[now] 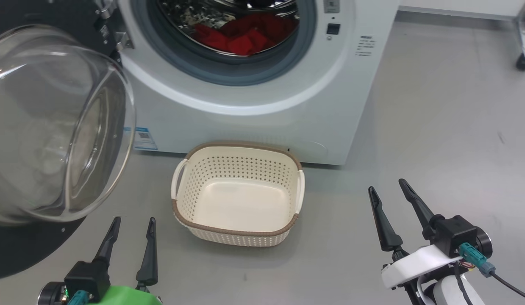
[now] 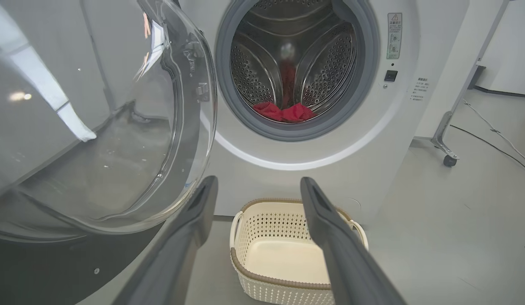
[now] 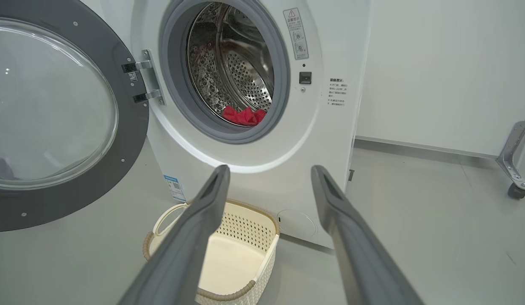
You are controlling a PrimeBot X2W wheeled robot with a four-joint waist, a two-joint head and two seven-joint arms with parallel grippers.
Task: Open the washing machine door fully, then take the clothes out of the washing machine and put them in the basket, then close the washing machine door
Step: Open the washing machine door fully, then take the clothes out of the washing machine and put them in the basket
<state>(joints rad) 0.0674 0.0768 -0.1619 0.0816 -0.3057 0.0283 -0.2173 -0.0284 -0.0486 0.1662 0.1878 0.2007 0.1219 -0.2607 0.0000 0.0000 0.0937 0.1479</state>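
Dark fingers of the left gripper (image 1: 134,220) are standing wide apart, holding nothing, and are hovering over the grey floor (image 1: 436,127) just left of the basket (image 1: 237,145). The right gripper (image 1: 387,185) is also spreading its fingers wide, gripping nothing, to the basket's right. The basket is sitting just in front of the washing machine (image 1: 262,123). The clothes (image 1: 245,36) are lying at the bottom of the drum (image 2: 254,72). The washing machine door (image 1: 54,127) is hanging swung open on the left.

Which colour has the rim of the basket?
Brown, above cream perforated walls. The basket rim shows best in the head view.
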